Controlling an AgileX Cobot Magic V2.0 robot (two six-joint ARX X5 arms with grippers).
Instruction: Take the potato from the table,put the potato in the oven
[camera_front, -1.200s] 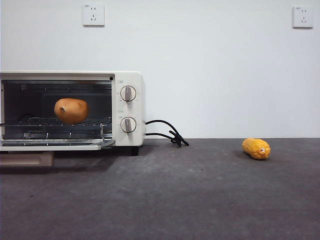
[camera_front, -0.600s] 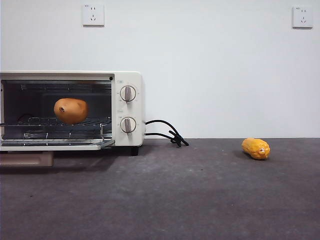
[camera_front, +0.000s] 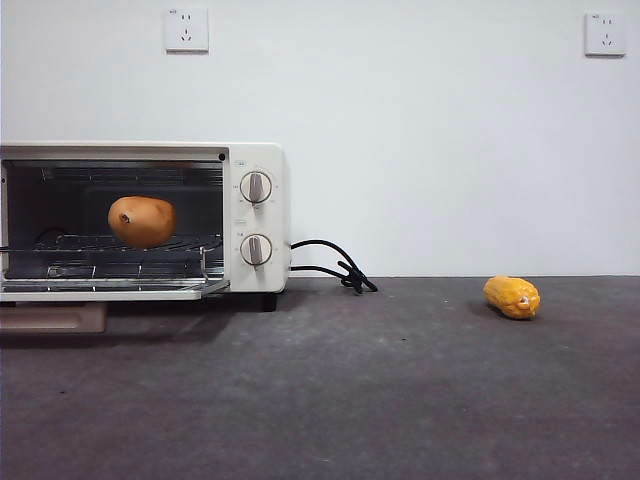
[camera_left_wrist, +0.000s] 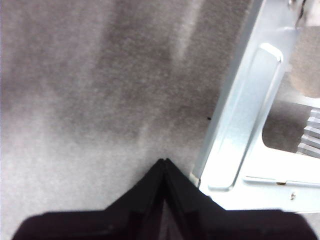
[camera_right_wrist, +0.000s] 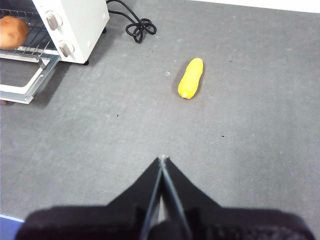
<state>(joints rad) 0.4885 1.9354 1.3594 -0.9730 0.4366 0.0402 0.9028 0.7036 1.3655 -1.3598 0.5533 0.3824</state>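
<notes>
left gripper (camera_left_wrist: 164, 162) pinched to a point, nothing held, hanging over bare table (camera_left_wrist: 90, 100) just beside the dropped-down door (camera_left_wrist: 245, 145) of the oven (camera_front: 255, 215). right gripper (camera_right_wrist: 162, 160) likewise closed tip to tip and empty, above open table, well apart from everything. nearest to it, a yellow corn cob (camera_right_wrist: 191, 78) lying on its side, alone, far from the oven. further out, black cord (camera_right_wrist: 137, 25) coiled on the table beside the oven's knob side. nothing between either gripper and the oven mouth. inside the oven, on the wire rack (camera_front: 190, 243), the potato (camera_front: 141, 221), dark spot towards the door, resting left of the two knobs (camera_front: 256, 187). two wall sockets (camera_front: 187, 30) high on the white wall behind
</notes>
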